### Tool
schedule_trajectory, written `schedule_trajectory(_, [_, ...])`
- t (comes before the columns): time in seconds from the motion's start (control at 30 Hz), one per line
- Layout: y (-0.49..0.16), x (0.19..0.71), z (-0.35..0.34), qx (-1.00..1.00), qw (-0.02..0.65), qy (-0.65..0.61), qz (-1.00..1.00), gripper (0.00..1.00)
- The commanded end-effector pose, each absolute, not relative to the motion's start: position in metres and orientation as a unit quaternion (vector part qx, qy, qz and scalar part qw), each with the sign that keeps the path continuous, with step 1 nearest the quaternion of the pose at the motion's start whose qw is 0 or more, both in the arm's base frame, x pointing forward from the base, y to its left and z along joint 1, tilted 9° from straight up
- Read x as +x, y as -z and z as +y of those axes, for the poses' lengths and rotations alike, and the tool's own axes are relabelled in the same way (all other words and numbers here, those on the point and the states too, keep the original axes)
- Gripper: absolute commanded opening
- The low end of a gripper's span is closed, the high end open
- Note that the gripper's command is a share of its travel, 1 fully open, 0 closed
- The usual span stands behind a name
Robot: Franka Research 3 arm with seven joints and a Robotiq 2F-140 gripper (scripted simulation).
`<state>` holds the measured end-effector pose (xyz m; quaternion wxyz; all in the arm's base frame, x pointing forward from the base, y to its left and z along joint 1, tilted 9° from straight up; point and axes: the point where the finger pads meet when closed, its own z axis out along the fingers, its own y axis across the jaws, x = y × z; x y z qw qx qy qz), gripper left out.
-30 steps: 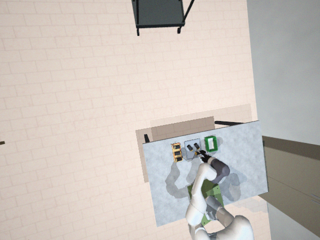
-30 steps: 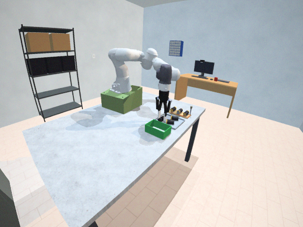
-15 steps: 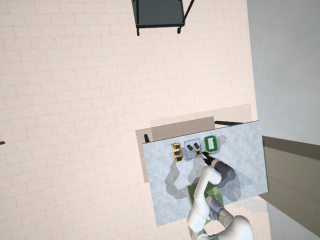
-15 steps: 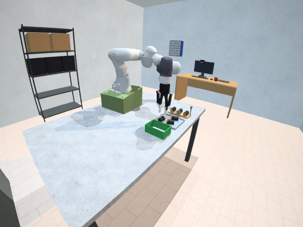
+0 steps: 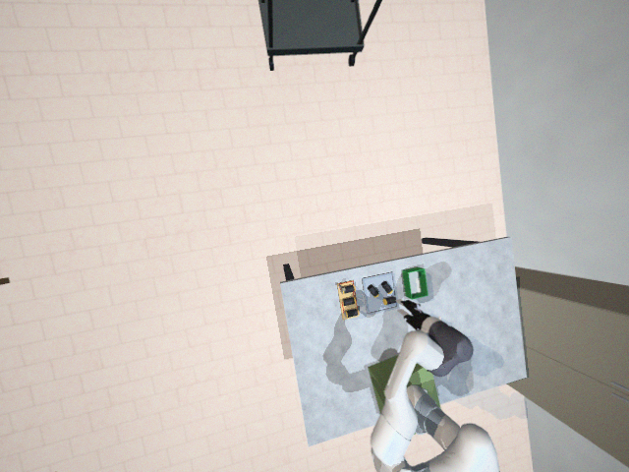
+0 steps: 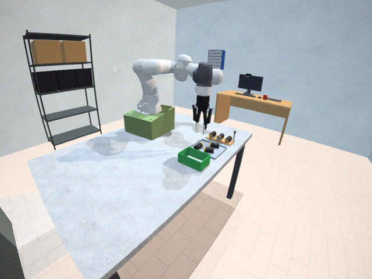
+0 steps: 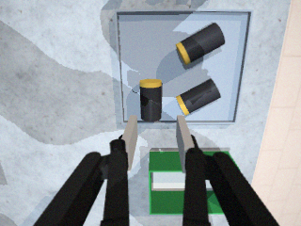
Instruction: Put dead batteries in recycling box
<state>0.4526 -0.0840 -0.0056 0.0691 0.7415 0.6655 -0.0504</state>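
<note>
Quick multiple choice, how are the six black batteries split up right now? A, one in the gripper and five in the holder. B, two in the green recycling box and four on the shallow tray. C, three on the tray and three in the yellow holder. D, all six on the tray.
C: three black batteries with yellow ends lie on the shallow grey-blue tray, and three sit in the yellow holder.

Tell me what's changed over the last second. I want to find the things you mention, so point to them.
The gripper (image 5: pixel 401 307) (image 6: pixel 200 132) (image 7: pixel 156 125) has risen from beside the tray (image 5: pixel 371 279) (image 6: pixel 221 149) (image 7: pixel 141 42), drawing back slightly toward the arm's base. Its fingers hold nothing. The tray, its three batteries (image 5: pixel 372 290) (image 6: pixel 208 149) (image 7: pixel 151 104), the battery holder (image 5: pixel 348 295) (image 6: pixel 218 140) and the recycling box (image 5: pixel 407 286) (image 6: pixel 189 160) (image 7: pixel 165 162) look unmoved.
</note>
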Motion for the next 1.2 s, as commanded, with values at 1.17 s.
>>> schedule_trajectory(1.17, [0.029,0.583,0.131,0.741,0.061,0.055,0.666,0.29])
